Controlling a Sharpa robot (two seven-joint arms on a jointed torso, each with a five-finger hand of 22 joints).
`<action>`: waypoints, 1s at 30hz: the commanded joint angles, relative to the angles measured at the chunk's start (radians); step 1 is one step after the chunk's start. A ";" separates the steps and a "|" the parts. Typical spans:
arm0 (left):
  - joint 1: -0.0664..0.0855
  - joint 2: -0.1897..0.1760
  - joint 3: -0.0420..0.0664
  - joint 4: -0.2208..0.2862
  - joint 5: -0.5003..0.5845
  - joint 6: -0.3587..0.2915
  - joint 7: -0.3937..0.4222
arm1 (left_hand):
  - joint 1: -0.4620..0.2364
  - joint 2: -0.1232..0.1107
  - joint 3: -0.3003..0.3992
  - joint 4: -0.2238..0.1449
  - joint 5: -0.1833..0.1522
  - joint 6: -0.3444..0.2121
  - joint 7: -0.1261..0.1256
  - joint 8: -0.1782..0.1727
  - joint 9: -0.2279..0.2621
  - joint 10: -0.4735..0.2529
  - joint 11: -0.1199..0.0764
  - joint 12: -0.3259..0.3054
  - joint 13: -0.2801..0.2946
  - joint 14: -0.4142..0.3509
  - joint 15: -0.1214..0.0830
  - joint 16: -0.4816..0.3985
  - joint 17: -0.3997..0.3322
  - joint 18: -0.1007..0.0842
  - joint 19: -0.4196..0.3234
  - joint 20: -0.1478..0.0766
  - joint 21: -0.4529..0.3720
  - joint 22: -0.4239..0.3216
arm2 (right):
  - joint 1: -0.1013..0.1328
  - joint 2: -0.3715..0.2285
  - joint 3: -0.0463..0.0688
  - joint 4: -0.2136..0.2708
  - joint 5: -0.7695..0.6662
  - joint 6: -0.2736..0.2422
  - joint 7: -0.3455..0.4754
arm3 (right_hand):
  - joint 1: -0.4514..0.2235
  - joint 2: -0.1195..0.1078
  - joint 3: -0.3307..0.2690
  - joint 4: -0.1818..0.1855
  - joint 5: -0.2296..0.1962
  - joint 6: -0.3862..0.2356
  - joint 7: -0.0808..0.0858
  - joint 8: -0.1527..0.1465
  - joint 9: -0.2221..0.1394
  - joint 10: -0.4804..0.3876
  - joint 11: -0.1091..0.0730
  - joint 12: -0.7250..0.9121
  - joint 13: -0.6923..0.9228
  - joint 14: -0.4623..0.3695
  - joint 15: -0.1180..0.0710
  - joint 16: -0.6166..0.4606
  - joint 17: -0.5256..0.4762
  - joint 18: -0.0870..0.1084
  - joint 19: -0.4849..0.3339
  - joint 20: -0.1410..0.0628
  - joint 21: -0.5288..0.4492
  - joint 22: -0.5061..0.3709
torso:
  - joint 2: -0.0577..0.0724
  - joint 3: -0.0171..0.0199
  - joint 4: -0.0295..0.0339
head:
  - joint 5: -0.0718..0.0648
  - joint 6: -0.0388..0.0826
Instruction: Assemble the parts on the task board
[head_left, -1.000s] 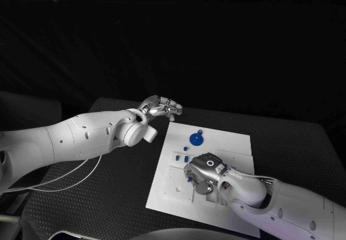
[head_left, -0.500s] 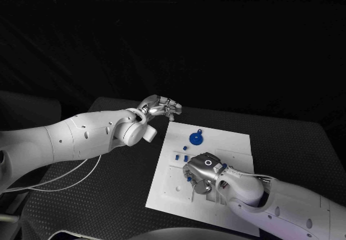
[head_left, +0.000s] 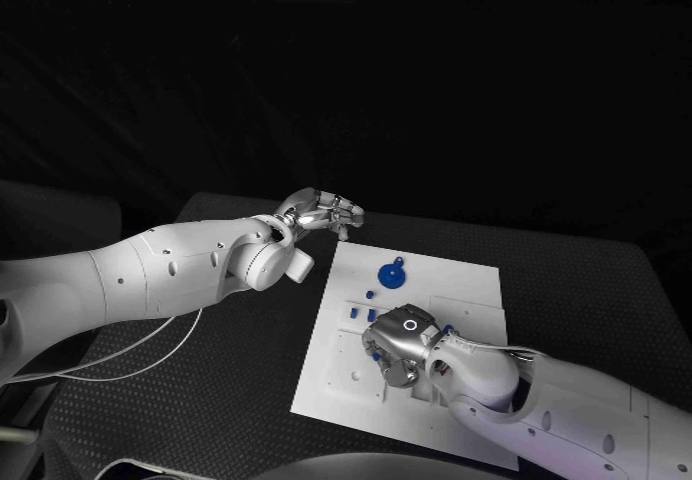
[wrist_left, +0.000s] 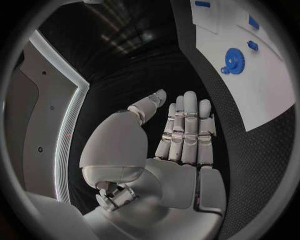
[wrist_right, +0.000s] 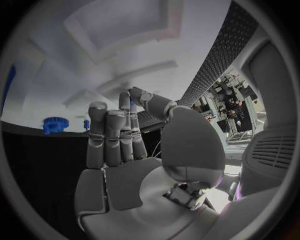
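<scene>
The white task board (head_left: 469, 300) lies in the middle of the table. A blue gear (head_left: 392, 275) stands near its far edge, with small blue parts (head_left: 371, 315) just in front of it. My right hand (head_left: 401, 346) hovers low over the board's left half, covering some blue pieces. Its fingers (wrist_right: 112, 135) are bent, with a small blue part held at the tips, and the gear (wrist_right: 55, 124) shows beyond them. My left hand (head_left: 326, 212) hangs off the board's far left corner. It is flat and empty, with fingers (wrist_left: 187, 127) together. The gear (wrist_left: 234, 61) and board (wrist_left: 265, 90) lie beside it.
The black table (head_left: 202, 390) surrounds the board, with bare cloth on the left under my left arm. A thin white cable (head_left: 137, 365) trails across that side. Cut-outs and holes mark the board's near half (head_left: 353, 378).
My right hand has crept slightly to the left over the board. The left hand and the blue parts lying on the board have not moved.
</scene>
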 joint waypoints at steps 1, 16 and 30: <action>0.002 0.002 0.001 0.003 0.006 0.012 0.006 | -0.010 0.001 -0.002 0.004 0.006 -0.008 -0.002 0.004 0.001 -0.005 0.001 0.006 -0.001 0.008 0.000 -0.003 0.002 0.019 0.003 -0.007 -0.007 0.001 | -0.005 0.002 -0.005 -0.003 0.001 0.032 0.003 | -0.004 0.005 0.001 -0.006 0.004 0.002 0.001 0.000 -0.001 0.005 0.001 -0.005 -0.001 -0.001 -0.003 -0.005 0.001 0.045 -0.002 -0.002 0.004 0.015 | 0.000 0.0003 -0.0004 | -0.002 0.000; 0.002 -0.004 0.001 0.002 0.006 0.012 0.002 | -0.011 0.001 -0.002 0.004 0.006 -0.008 -0.002 0.004 0.001 -0.006 0.001 0.006 -0.001 0.008 0.000 -0.004 0.002 0.019 0.003 -0.007 -0.007 0.001 | -0.004 -0.030 -0.006 0.005 0.055 -0.041 0.014 | -0.075 -0.064 -0.079 -0.036 0.015 -0.158 0.072 -0.084 -0.038 -0.156 0.066 -0.106 -0.050 -0.028 0.058 -0.014 0.004 0.045 -0.034 -0.001 -0.014 0.014 | 0.000 0.0012 -0.0007 | -0.003 0.003; 0.002 -0.006 0.001 -0.002 0.006 0.012 0.003 | -0.010 0.001 -0.002 0.004 0.006 -0.009 -0.002 0.004 0.001 -0.007 0.001 0.007 -0.002 0.008 0.001 -0.005 0.003 0.019 0.003 -0.007 -0.008 0.002 | 0.024 -0.145 0.058 0.120 0.146 -0.124 0.021 | -0.065 -0.065 -0.083 -0.040 0.014 -0.174 0.077 -0.080 -0.036 -0.171 0.072 -0.098 -0.066 -0.037 0.064 -0.010 0.007 0.045 -0.038 -0.002 -0.019 0.013 | 0.000 0.0022 -0.0023 | -0.019 0.022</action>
